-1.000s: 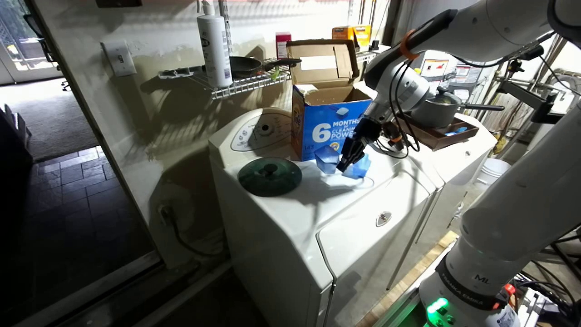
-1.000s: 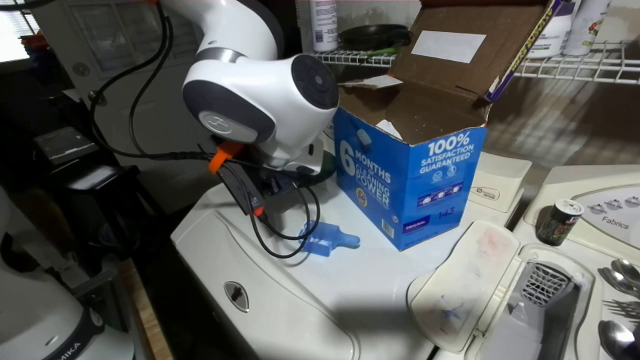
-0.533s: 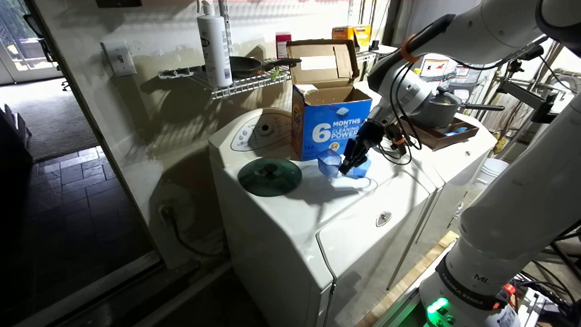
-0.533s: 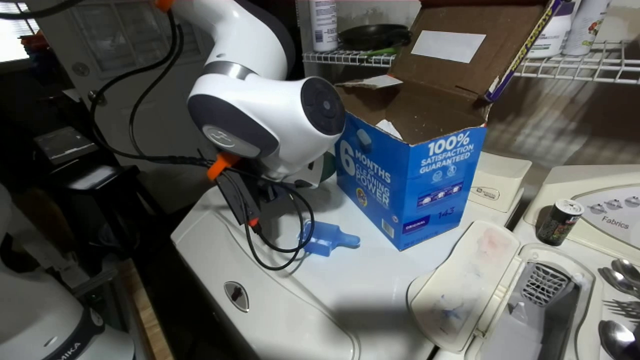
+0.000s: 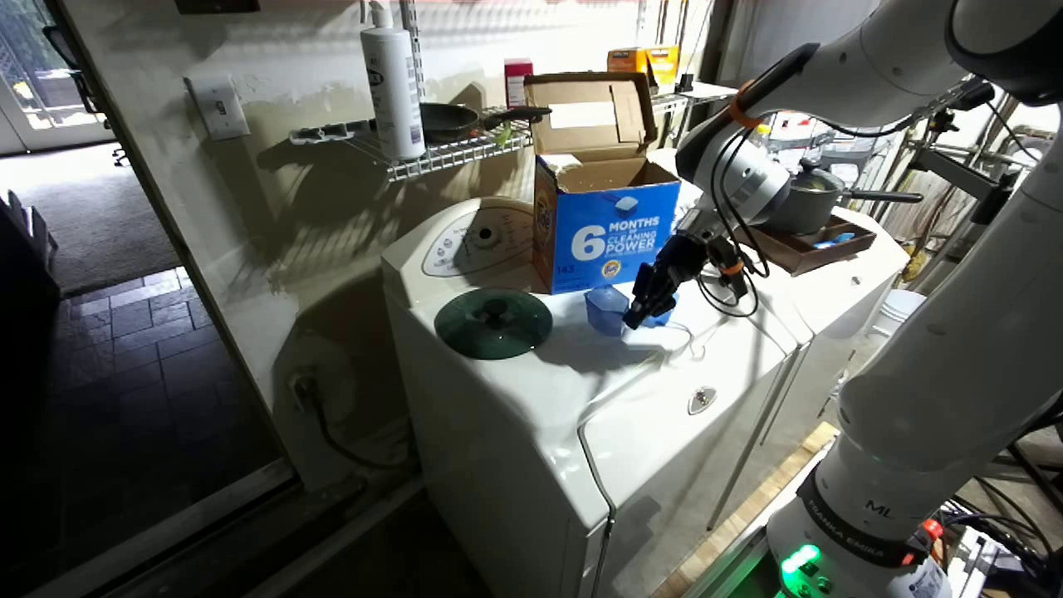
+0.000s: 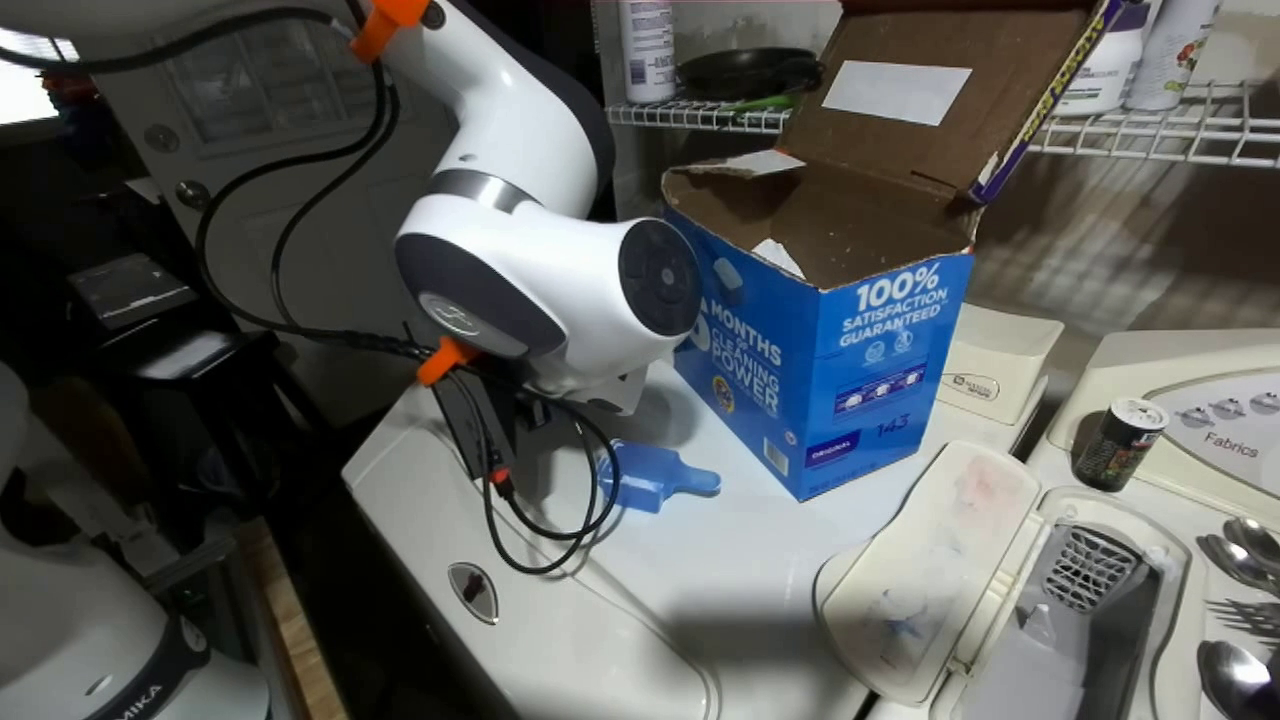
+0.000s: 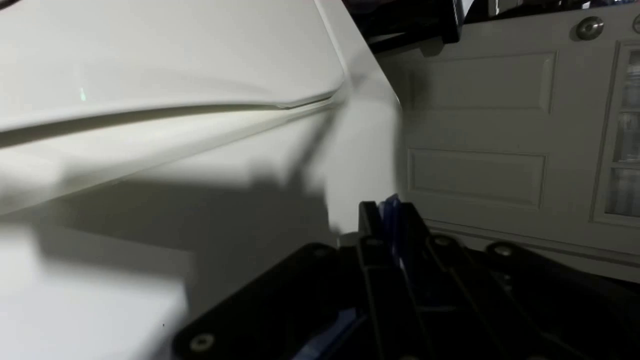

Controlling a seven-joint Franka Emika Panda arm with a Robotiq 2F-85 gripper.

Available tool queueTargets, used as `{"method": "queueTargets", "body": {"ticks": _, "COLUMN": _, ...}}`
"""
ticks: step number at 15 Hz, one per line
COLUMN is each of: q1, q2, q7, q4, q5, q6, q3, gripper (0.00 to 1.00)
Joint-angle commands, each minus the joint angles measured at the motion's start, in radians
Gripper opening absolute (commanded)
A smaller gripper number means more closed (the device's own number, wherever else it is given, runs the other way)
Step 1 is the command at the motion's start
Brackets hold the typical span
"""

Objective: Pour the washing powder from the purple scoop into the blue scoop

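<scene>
My gripper (image 5: 636, 314) is shut on the purple scoop (image 5: 606, 311), which hangs off its fingertips just above the white washer top in an exterior view. In the wrist view a thin purple part of that scoop (image 7: 392, 216) is pinched between the fingers of the gripper (image 7: 389, 212). The pale-blue scoop (image 5: 663, 317) rests on the washer, partly behind the gripper. Its handle and body show in an exterior view, where the blue scoop (image 6: 652, 478) lies partly behind a cable loop and the gripper is hidden by the arm. I cannot make out the washing powder.
A large blue carton (image 5: 619, 228) stands right behind the scoops with its flap up. A green glass lid (image 5: 494, 328) lies beside them. Further along are a pot (image 5: 801, 203) on a wooden tray, a black can (image 6: 1120, 445) and an opened cream dispenser (image 6: 925, 570).
My gripper has come down and shifted slightly right in an exterior view, carrying the purple scoop along. The arm and its cables have lowered too. The blue scoop has stayed in place.
</scene>
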Motion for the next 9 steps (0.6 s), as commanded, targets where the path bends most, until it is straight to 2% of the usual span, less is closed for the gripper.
{"method": "queueTargets", "body": {"ticks": 1, "q1": -0.015, "q2": 0.035, "q7": -0.011, "q4": 0.009, "q5": 0.032, "q6": -0.024, "q3": 0.004, "gripper": 0.03}}
{"method": "queueTargets", "body": {"ticks": 9, "q1": -0.019, "q2": 0.069, "q7": -0.008, "q4": 0.017, "q5": 0.025, "q6": -0.013, "q3": 0.009, "gripper": 0.03}}
